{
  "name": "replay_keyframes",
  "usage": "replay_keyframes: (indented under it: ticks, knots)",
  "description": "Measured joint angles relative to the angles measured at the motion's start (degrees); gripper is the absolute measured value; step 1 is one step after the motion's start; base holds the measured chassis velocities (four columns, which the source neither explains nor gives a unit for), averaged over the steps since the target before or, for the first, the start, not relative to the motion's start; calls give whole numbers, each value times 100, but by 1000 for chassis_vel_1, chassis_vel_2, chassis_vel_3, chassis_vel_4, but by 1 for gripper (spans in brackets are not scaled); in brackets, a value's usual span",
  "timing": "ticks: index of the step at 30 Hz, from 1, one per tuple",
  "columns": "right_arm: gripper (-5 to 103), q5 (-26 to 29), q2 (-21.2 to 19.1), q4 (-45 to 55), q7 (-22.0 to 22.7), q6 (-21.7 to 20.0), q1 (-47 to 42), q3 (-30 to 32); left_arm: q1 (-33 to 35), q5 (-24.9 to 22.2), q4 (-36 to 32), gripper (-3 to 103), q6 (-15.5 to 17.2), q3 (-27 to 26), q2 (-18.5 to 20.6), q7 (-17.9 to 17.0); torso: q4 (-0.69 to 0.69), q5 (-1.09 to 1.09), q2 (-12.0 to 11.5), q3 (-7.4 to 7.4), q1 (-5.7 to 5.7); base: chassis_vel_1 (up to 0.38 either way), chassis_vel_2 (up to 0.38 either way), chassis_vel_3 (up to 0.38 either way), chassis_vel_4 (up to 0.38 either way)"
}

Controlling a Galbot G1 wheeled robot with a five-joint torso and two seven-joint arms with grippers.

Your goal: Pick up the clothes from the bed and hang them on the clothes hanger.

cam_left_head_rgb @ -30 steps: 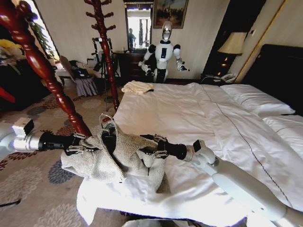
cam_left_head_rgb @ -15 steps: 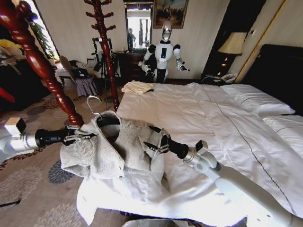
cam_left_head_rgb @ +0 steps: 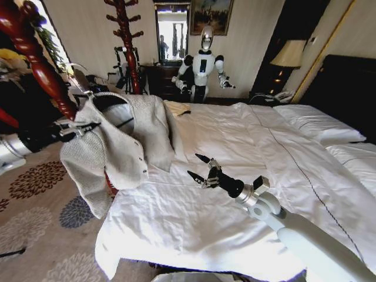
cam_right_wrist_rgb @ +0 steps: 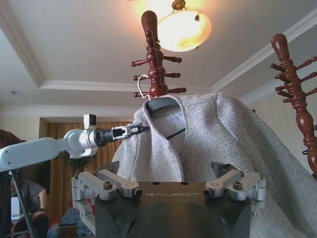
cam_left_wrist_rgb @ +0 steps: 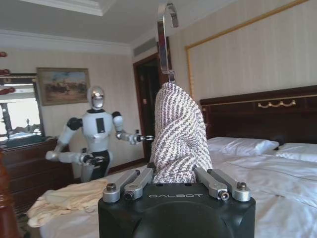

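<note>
My left gripper is clenched on the cardigan, held on its hanger off the bed's edge; my right gripper hovers released above the bed.

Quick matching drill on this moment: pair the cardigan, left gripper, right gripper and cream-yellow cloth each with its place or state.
1 cardigan
2 left gripper
3 right gripper
4 cream-yellow cloth

a open above the duvet
b lying at the bed's far corner
c hanging on the hanger off the bed
d shut on the cardigan's shoulder

Pairs: 1-c, 2-d, 3-a, 4-b
</note>
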Motion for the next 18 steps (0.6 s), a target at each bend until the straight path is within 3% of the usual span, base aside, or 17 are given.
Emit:
replay_keyframes:
  ticks: [6,18]
  knots:
    - [100,-171,-116,119,-181,34,-407,397,-227,-334,332,20,136,-52,381,-753,1,0,0,0,0,0,0,0,0]
    - [100,-315,-212,220,-339,110,-822,745,-376,-643,907,20,295,-155,928,-1245,0,-1,0,0,0,0,0,0,0]
